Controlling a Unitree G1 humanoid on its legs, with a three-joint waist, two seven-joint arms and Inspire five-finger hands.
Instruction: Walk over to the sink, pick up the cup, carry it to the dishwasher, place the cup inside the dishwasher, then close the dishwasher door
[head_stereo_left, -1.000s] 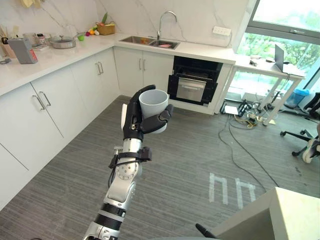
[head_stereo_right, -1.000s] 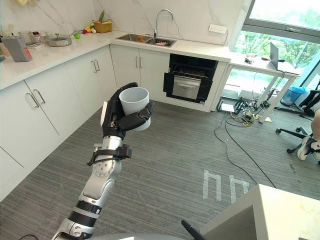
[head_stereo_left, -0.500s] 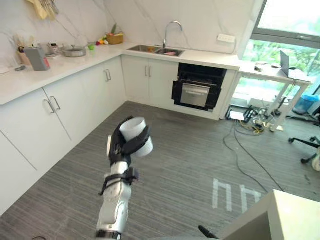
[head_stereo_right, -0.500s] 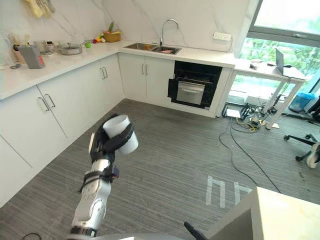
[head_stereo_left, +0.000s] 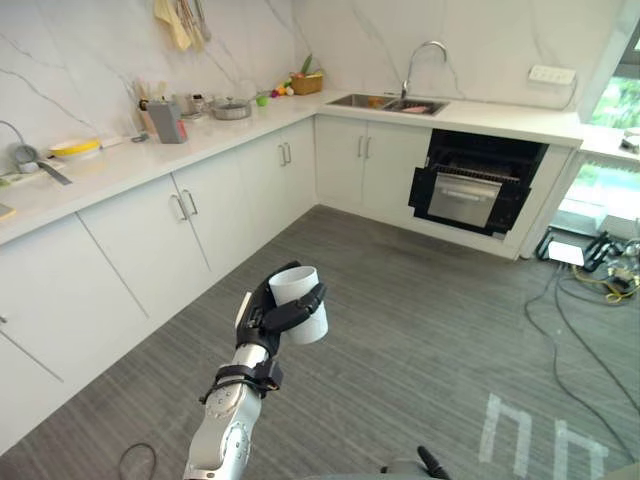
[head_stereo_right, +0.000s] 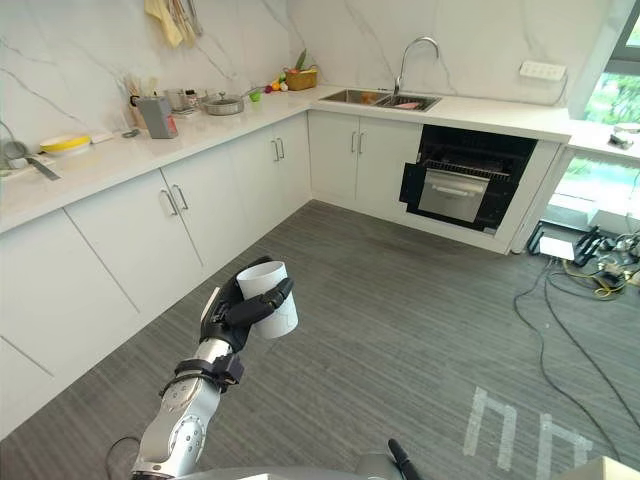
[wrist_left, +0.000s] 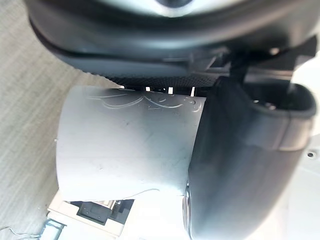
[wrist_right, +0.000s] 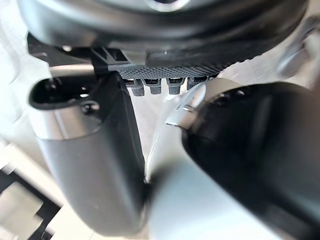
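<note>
Grey plank floor (head_stereo_left: 430, 300) is filling the kitchen; a white tabletop (head_stereo_left: 110, 170) is running from 9 to 1 o'clock, carrying the sink (head_stereo_left: 385, 102), with the dishwasher (head_stereo_left: 470, 195) gaping at 2. At 6, the left hand (head_stereo_left: 262, 318) is wrapping the white cup (head_stereo_left: 303, 300). The right hand (wrist_right: 90, 165) is too close up; grip unreadable.

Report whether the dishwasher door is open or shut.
Open: the dishwasher door leans outward, with the dark interior showing above it.
</note>
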